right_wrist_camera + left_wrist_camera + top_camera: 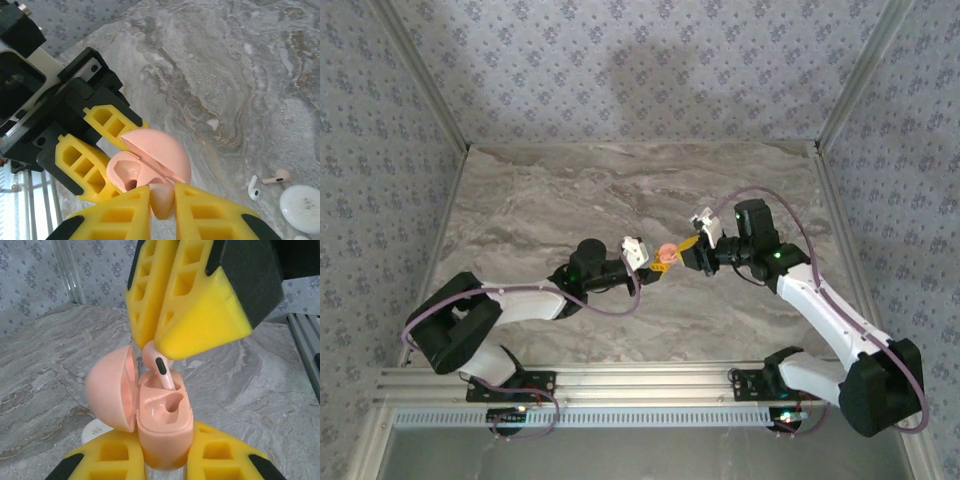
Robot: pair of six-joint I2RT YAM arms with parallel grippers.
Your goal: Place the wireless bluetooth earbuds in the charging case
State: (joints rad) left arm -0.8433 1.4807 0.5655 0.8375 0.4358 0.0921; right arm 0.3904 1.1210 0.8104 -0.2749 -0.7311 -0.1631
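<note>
The salmon-pink charging case [165, 415] is held above the table with its lid [112, 390] swung open to the left. My left gripper [165, 460] is shut on the case's lower body. A pink earbud [162, 371] is pinched in my right gripper [162, 202], which is shut on its head. The stem reaches down into the far slot of the case, and the near slot [172, 405] is empty. From above, the two grippers [658, 262] [688, 245] meet at the case [667, 253] mid-table. A second pink earbud [277, 176] lies on the table.
A white earbud [254, 188] and a white rounded case [302, 202] lie on the marble table at the lower right of the right wrist view. A white round object [95, 432] shows on the table below the pink case. Patterned walls enclose the table.
</note>
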